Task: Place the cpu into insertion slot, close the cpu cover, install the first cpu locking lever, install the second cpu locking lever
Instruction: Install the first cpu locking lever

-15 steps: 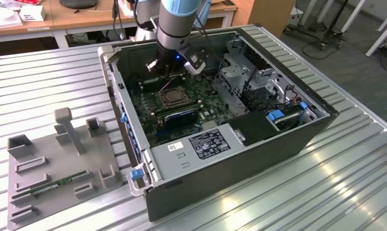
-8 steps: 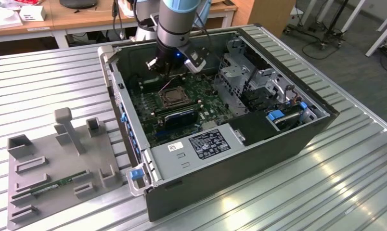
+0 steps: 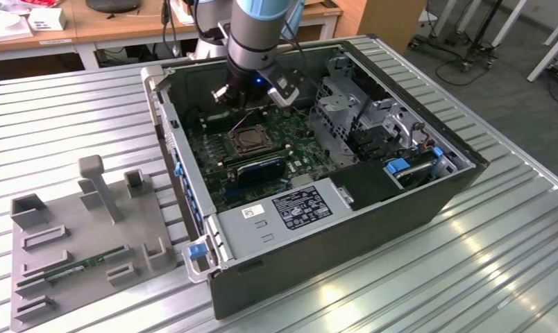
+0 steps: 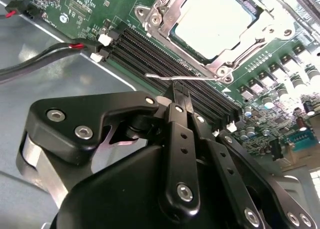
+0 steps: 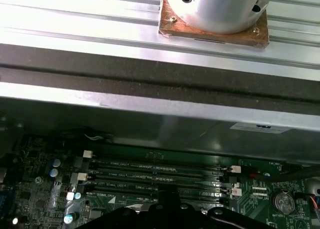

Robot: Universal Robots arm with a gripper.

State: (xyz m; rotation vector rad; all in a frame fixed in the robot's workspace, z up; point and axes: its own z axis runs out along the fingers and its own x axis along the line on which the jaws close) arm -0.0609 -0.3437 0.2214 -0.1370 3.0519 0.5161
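Gripper [image 4: 178, 91]: black fingers [image 4: 181, 124] pressed together, no gap between them; the tip meets a thin wire lever. Whether it actually pinches the lever cannot be told.
Locking lever [image 4: 165, 77]: thin silver rod, one end at the socket's corner, reaching out over the memory slots.
Memory slots [image 4: 150, 51]: long black rows, between gripper and socket.
Cpu cover [image 4: 156, 15]: silver frame lying flat over the socket.
Cpu [image 4: 215, 19]: pale square showing through the cover's window, seated in the insertion slot [image 3: 246, 141].
Motherboard [image 4: 90, 6]: green, with black cables [image 4: 45, 56] lying beside it.
Computer case [image 3: 353, 229]: open, lying on a ribbed metal table [image 3: 501, 263].
Grey fixture [image 3: 75, 229]: at the exterior view's left, beside the case, holding a green memory stick [image 3: 85, 265].
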